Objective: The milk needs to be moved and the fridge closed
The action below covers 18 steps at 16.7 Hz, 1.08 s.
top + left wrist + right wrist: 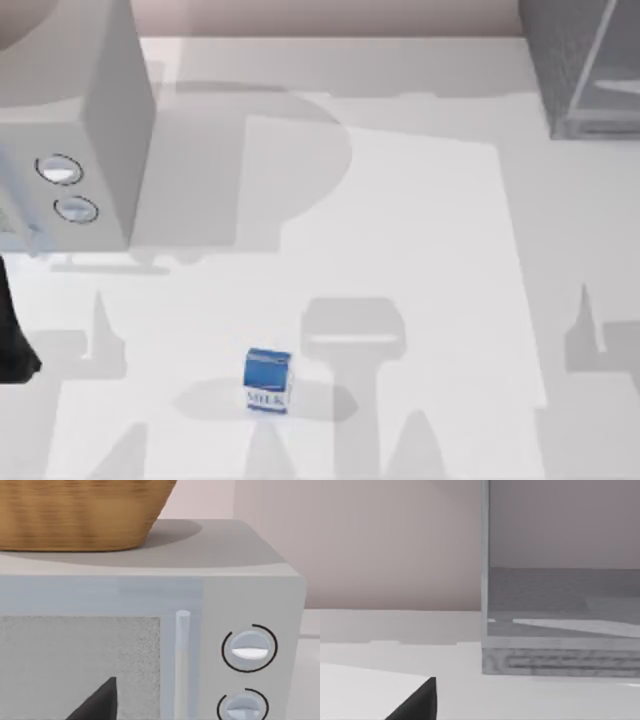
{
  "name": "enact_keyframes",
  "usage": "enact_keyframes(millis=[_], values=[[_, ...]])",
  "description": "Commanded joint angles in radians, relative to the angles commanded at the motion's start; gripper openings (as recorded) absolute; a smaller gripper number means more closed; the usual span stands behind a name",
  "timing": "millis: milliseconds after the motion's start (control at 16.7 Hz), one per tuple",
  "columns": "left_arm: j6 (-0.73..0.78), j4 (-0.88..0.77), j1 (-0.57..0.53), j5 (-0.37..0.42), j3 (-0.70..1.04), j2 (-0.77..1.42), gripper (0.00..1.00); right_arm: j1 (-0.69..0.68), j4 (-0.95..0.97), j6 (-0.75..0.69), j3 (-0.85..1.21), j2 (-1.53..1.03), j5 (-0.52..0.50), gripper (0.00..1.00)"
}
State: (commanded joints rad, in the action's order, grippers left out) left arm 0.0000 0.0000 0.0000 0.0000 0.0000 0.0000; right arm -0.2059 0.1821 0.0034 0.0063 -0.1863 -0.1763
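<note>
Near the desk's front edge the milk stands untouched, well apart from the fridge at the far right, so nothing is done yet, and I cannot tell either hand's state.

Matte black left arm; plain black, pointed wedge-shaped fingers.

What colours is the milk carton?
The milk carton is blue on top and upper half, with a white lower band lettered in blue; the top view shows it best.
</note>
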Motion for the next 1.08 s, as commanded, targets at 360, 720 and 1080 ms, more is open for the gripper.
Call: enact_keyframes(millis=[360, 720, 1080], values=[[0.000, 0.000, 0.000, 0.000, 0.000, 0.000, 1.00, -0.407, 0.280, 0.002, 0.006, -0.308, -0.425, 1.00], [0.000, 0.000, 0.000, 0.000, 0.000, 0.000, 1.00, -0.674, 0.508, 0.013, 0.016, -0.540, -0.729, 1.00], [0.000, 0.000, 0.000, 0.000, 0.000, 0.000, 1.00, -0.718, 0.547, 0.015, 0.018, -0.582, -0.752, 1.00]])
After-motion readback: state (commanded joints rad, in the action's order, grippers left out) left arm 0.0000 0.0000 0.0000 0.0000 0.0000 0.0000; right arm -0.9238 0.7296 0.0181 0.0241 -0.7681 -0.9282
